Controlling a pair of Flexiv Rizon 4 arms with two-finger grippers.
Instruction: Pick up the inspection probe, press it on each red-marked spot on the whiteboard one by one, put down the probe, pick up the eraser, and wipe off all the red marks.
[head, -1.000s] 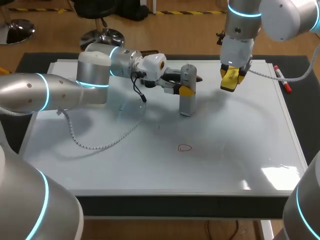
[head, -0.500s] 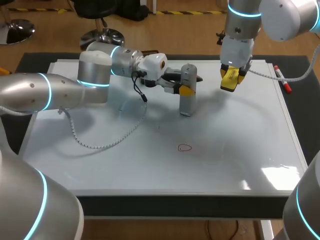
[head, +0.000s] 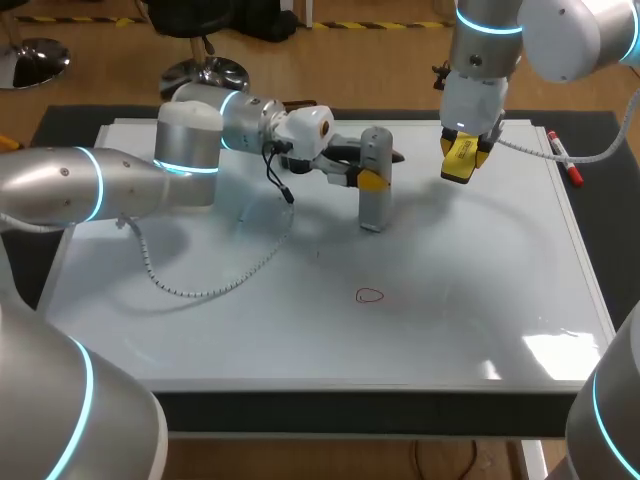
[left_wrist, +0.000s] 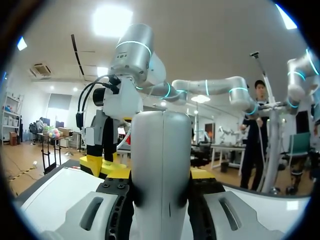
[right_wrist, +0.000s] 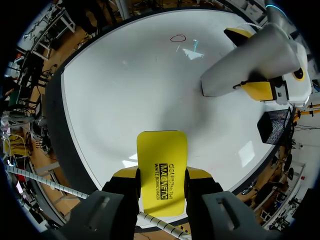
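Head view unchanged, left tool (head: 371, 176) clamping probe (head: 375, 205), right tool (head: 461, 160) clamping eraser (right_wrist: 161, 162)

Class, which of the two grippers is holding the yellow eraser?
The right gripper holds the yellow eraser; the left gripper grips the grey inspection probe instead.

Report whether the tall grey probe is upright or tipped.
Upright: the tall grey probe stands on end on the whiteboard, left gripper clamping its sides.

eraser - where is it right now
In the head view the eraser is held in the right gripper above the far right part of the whiteboard, to the right of the upright probe and left of the red marker.
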